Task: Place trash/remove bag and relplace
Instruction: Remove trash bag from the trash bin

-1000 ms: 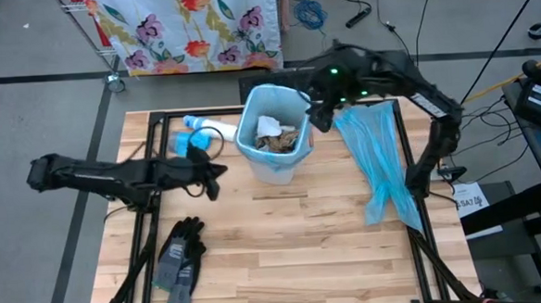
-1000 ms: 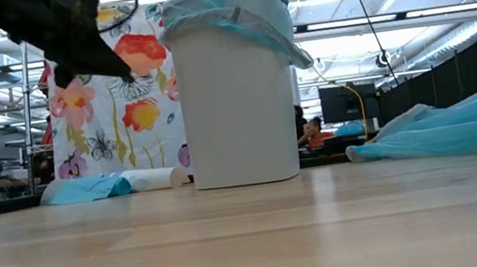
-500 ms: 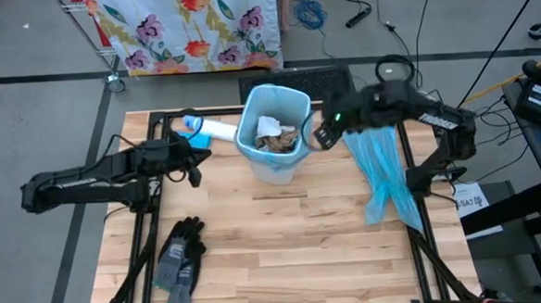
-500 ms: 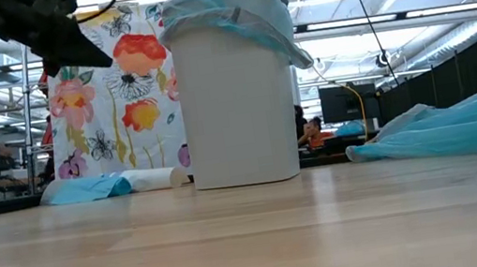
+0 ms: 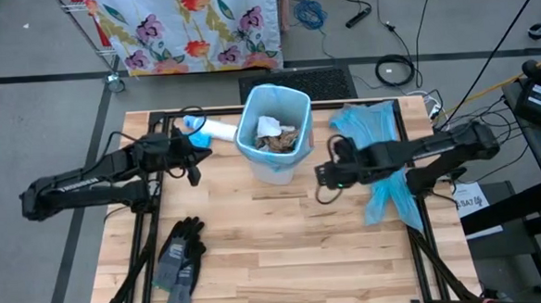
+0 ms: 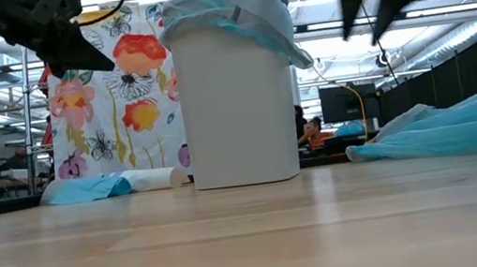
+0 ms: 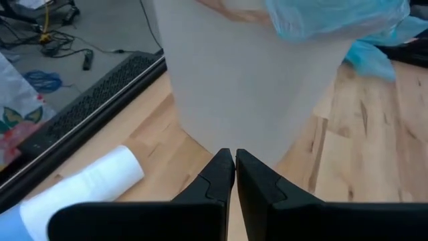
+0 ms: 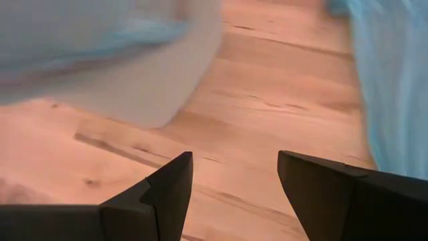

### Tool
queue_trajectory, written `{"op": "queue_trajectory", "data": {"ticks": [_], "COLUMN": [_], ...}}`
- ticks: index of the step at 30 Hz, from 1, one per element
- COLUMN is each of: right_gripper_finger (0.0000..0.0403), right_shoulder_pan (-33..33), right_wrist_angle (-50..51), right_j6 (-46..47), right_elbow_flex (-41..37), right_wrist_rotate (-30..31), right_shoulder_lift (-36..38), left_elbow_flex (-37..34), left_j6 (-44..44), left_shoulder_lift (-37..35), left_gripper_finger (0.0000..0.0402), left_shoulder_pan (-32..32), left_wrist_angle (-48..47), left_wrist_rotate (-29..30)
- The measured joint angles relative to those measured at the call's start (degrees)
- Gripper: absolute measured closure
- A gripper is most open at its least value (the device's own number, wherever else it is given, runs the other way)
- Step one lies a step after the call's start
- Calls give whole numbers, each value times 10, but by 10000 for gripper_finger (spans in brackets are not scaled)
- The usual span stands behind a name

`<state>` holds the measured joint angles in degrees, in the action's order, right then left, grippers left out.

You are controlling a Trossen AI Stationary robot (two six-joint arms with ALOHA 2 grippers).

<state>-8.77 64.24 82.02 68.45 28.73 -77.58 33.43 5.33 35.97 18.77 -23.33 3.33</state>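
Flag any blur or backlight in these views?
Right wrist view: bin and blue bag soft and smeared, the dark fingers sharper. Low view: bright ceiling lights silhouette both arms. High view: even light, sharp. Left wrist view: clear.

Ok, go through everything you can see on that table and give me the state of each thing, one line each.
White plastic trash bin: upright, lined with a light blue bag, paper trash inside.
Spare light blue plastic bag: lying loose and crumpled on the table.
Dark grey gloves: lying flat, untouched.
White and light blue roll of bags: on its side beside the bin.
Left gripper: shut, empty.
Right gripper: open, empty.
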Motion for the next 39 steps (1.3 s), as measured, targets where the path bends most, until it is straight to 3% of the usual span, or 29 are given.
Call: {"op": "queue_trajectory", "data": {"ticks": [3,7,15,17,20,25,34,39], "right_gripper_finger": [191,191,191,191,191,191,192,212], "right_shoulder_pan": [-4,14,169,218,278,320,325,324], "right_wrist_angle": [-46,-210,-593,-653,-663,-708,-814,-849], "right_j6": [28,4,-182,-219,-261,-326,-361,-362], "right_elbow_flex": [-83,-217,-424,-442,-442,-437,-437,-437], "right_wrist_rotate": [3,-10,-160,-199,-257,-331,-348,-351], "right_shoulder_lift": [59,150,302,310,300,259,202,169], "left_elbow_flex": [0,0,0,0,0,0,0,0], "left_j6": [-1,-1,4,21,50,78,93,93], "left_shoulder_lift": [2,4,4,4,4,4,10,25], "left_gripper_finger": [378,378,378,378,378,378,378,378], "left_shoulder_pan": [15,33,58,64,71,77,79,78], "left_wrist_angle": [1,2,25,28,38,38,37,35], "left_wrist_rotate": [-20,-25,-33,-33,-33,-25,-16,-15]}}
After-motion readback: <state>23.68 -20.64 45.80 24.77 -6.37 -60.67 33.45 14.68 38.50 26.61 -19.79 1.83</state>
